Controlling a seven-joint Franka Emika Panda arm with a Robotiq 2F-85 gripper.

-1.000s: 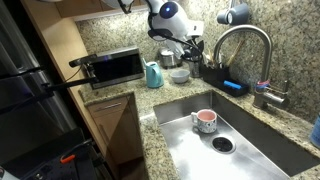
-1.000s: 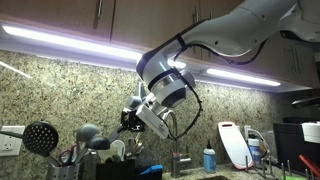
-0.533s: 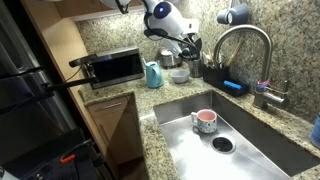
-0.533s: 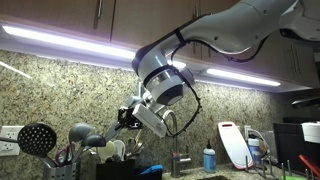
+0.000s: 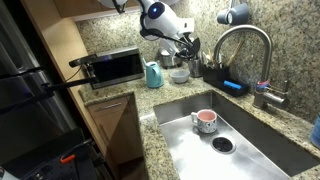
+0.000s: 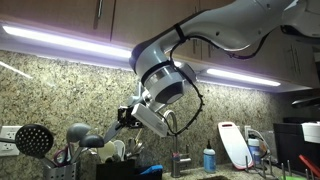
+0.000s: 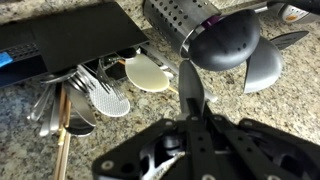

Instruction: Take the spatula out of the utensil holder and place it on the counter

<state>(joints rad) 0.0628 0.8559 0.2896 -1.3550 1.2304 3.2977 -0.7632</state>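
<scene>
In the wrist view my gripper [image 7: 192, 105] is shut on the flat grey blade of the spatula [image 7: 189, 82], which runs up toward rounded grey heads beside the perforated dark utensil holder [image 7: 183, 15]. In an exterior view the gripper [image 5: 184, 41] hangs just above the utensil holder [image 5: 193, 52] at the back of the granite counter [image 5: 160, 100]. In an exterior view the gripper [image 6: 128, 117] is beside several standing utensil heads [image 6: 78, 133].
A teal jug [image 5: 153, 74], a toaster oven [image 5: 115, 67] and a steel pot [image 5: 179, 74] stand near the holder. A black sink caddy [image 5: 222, 76], the faucet [image 5: 242, 38] and the steel sink [image 5: 250, 140] with a pink cup [image 5: 205, 120] lie to the right. Pale utensils [image 7: 105, 95] lie left of the jaws.
The arm has shifted slightly up and to the left above the holder. In the exterior view against the wall, one of the utensil heads has drifted left.
</scene>
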